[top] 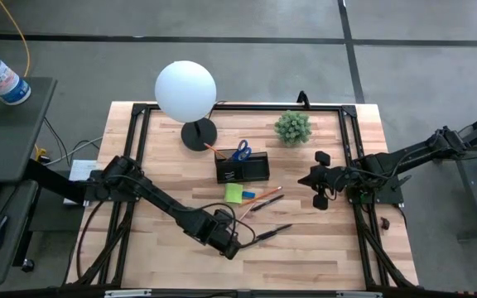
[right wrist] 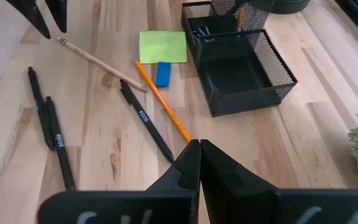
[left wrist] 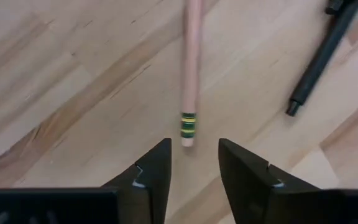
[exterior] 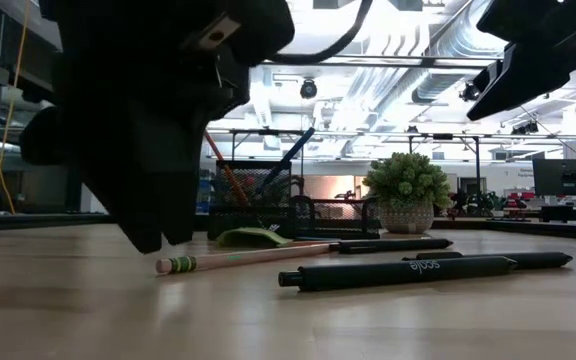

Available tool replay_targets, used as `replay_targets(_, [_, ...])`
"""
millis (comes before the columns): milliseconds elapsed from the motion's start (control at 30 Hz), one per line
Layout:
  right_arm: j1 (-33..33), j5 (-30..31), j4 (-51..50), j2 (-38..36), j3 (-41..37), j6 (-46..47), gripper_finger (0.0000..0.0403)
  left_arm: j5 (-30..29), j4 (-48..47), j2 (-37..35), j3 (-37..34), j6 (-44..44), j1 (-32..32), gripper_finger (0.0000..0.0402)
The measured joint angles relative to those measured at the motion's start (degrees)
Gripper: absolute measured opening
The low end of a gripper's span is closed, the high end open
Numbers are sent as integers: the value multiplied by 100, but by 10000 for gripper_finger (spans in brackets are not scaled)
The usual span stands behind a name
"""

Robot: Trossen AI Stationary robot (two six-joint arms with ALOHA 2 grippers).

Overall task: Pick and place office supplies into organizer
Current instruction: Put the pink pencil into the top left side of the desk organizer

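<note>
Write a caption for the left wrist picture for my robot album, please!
The left claw hovers open over the striped end of a light wooden pencil beside a black pen.

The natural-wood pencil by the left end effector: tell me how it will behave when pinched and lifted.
The pencil looks round, lying flat on bare wood, so it could roll if nudged. It is thin and straight, so probably stiff and light. The left end effector stands open at the eraser end; pinched there, the long shaft would likely droop or swing.

A light wooden table [top: 321, 248] carries a mesh organizer [top: 243, 168], a lime sticky-note pad [top: 233, 193], pens and pencils — plus a globe lamp [top: 187, 93] and potted plant [top: 292, 127].
</note>
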Motion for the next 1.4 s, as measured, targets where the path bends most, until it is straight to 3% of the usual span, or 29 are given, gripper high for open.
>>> replay_targets(200, [-1,-237,-5,0,0,51,0,51,174,163,36,281,71,97])
replay_targets(467, [-1,-463,-17,2,0,113,0,-92,228,229,72,315,108,108])
replay_targets(767, [-1,-423,-22,2,0,96,0,-31,301,229,72,636,106,126])
replay_targets(1400, [-2,-264,-179,2,0,48,0,148,304,278,74,532,95,93])
